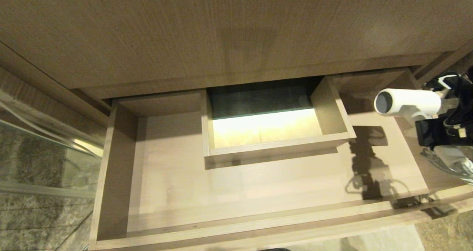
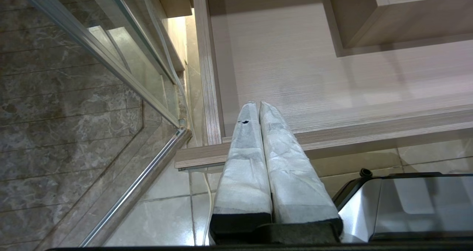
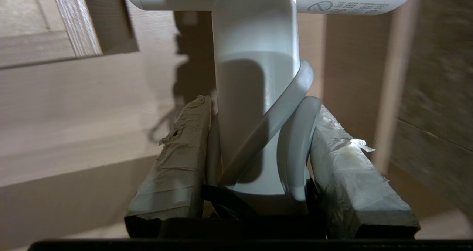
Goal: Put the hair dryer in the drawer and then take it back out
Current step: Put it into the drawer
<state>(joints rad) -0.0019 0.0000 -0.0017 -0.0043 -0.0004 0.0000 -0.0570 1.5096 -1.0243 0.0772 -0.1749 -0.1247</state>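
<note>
The jaws of the right gripper (image 3: 258, 132) are clenched on the handle of the hair dryer (image 1: 408, 103), their tape-wrapped fingers (image 3: 181, 158) pressed to either side of it with a loop of white cord caught against the handle; the jaws of the left gripper (image 2: 258, 110) are pressed together on nothing, hanging over the left front corner of the drawer (image 1: 258, 217). Largest in the head view is the wood panel (image 1: 221, 33) above, spanning the whole width; beneath it the drawer stands pulled out, wide and shallow, its pale floor bare and wrapping in a U around a rectangular cut-out (image 1: 266, 127) lit from below; the glass screen (image 2: 122, 70) with its metal rail and the marble floor (image 2: 55, 107) lie to the drawer's left. The hair dryer is held in the air over the drawer's right rear corner, barrel level, grey mouth turned toward the cut-out; its shadow falls on the drawer floor nearer the front.
</note>
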